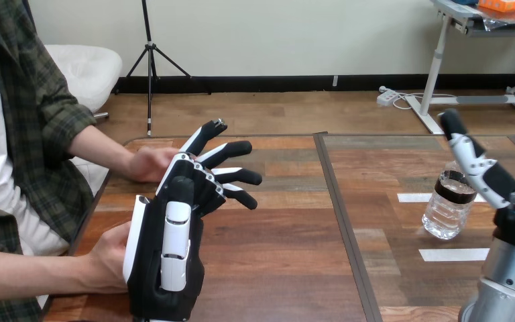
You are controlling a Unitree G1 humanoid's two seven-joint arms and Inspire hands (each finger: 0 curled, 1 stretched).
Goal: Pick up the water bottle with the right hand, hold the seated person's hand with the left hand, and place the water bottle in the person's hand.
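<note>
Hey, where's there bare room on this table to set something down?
The widest bare patch is the table's middle, between the left hand and the water bottle, across the dark seam. Crowded: the left edge, where the person's far hand and near hand flank the left hand, and the right, where the right hand stands beside the bottle and tape strips.
</note>
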